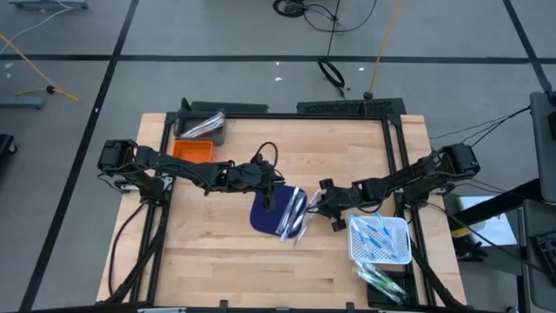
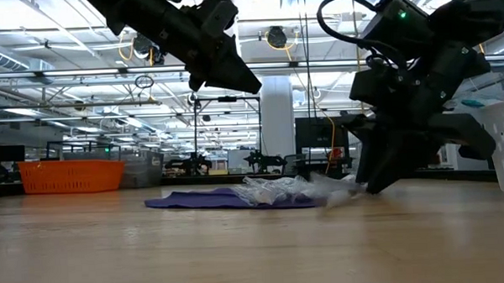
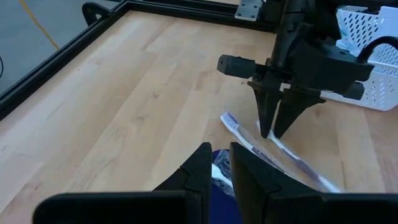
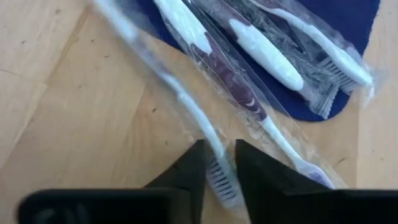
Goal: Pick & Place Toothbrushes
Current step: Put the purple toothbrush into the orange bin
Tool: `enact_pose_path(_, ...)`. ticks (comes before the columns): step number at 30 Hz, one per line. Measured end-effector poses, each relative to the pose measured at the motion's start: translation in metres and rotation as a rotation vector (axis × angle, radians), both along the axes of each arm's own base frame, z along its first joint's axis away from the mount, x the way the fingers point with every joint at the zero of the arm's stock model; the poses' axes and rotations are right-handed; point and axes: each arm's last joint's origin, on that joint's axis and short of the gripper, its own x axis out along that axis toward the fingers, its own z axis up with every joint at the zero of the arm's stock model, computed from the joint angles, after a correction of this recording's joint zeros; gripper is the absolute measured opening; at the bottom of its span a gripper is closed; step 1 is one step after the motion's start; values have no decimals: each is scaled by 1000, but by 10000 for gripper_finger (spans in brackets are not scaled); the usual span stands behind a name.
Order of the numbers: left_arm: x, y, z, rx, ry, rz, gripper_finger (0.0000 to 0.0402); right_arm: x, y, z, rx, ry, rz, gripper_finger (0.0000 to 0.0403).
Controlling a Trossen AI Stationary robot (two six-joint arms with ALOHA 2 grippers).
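right gripper (image 4: 219, 163) down at the table, fingers nearly together pinching a wrapped toothbrush (image 4: 186, 106), more toothbrushes (image 4: 267, 56) just ahead on the blue mat (image 4: 348, 25), left gripper (image 3: 221, 165) narrow, holding nothing, hovering above the mat

Crinkly clear plastic-wrapped toothbrushes (image 4: 249, 93), wooden table (image 1: 226, 252)

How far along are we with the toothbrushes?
Partly done: several toothbrushes already lie in the white basket. In hand: the right gripper is down on a wrapped toothbrush beside the blue mat, fingers straddling it, not lifted. Left: the other wrapped toothbrushes on the mat. The left gripper hovers nearby.
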Motion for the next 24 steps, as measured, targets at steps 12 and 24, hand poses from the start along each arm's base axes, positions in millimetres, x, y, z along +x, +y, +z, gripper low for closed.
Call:
enact_pose_path(12,0,0,0,-2,-1,1,56,0,2,6,41,-28,12,4)
enact_pose_path(24,1,4,1,11,-14,6,56,-5,4,43,-2,-205,-24,1)
